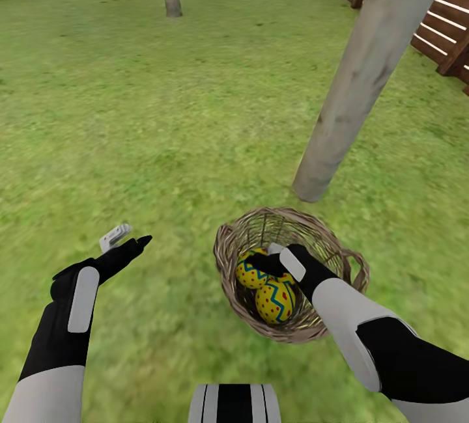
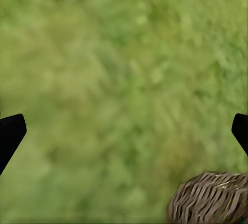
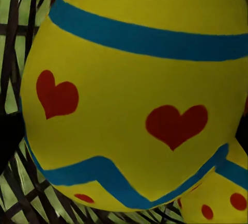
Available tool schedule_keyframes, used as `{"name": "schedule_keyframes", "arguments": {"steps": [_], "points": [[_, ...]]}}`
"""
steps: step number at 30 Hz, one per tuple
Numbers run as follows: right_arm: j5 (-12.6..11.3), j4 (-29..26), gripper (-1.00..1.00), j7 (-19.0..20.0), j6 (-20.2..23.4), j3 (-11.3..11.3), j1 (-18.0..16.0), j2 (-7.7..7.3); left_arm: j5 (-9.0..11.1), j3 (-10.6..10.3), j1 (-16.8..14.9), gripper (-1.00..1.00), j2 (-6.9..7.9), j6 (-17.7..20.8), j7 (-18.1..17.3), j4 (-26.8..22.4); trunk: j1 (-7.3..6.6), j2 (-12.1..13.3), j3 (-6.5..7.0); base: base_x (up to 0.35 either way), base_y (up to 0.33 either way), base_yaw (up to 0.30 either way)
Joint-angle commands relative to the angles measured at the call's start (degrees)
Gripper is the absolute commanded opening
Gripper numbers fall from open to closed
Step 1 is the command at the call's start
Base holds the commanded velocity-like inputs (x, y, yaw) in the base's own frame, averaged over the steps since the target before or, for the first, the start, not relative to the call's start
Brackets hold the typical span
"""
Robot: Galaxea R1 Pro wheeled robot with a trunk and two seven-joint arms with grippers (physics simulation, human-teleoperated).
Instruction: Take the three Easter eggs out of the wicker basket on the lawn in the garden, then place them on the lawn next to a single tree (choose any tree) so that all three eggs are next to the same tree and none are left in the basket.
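Unlettered eggs (image 1: 264, 285) in basket (image 1: 229, 260)

No readable text, label, brand, number or sign appears on anything in these views.

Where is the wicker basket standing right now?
In the head view the wicker basket stands on the lawn at lower right, just before the base of the pale tree trunk, with the right tool reaching inside it.

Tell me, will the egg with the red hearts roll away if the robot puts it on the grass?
Probably a little: the heart egg looks round and smooth, so it could roll. The lawn looks flat, so likely not far. It may also slip between fingers.
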Motion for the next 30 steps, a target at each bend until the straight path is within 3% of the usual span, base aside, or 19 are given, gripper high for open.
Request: {"name": "schedule_keyframes", "arguments": {"steps": [1, 10, 30], "points": [[-0.43, -0.07, -1.00, -0.42, 0.17, 0.47, 0.00, -0.02, 0.60, 0.03, -0.03, 1.00, -0.01, 0.28, 0.50, -0.07, 0.02, -0.03, -0.26, 0.000, 0.000, 0.000], [-0.47, -0.10, -1.00, -0.34, 0.23, 0.38, 0.00, -0.09, 0.60, -0.02, -0.03, 1.00, -0.08, 0.28, 0.50, -0.07, 0.12, -0.08, -1.15, 0.000, 0.000, 0.000], [-0.52, -0.10, -1.00, -0.43, 0.43, 0.29, 0.00, -0.27, 0.60, -0.06, -0.01, 1.00, -0.10, 0.28, 0.50, -0.07, -0.08, 0.03, 0.62, 0.000, 0.000, 0.000]]}}
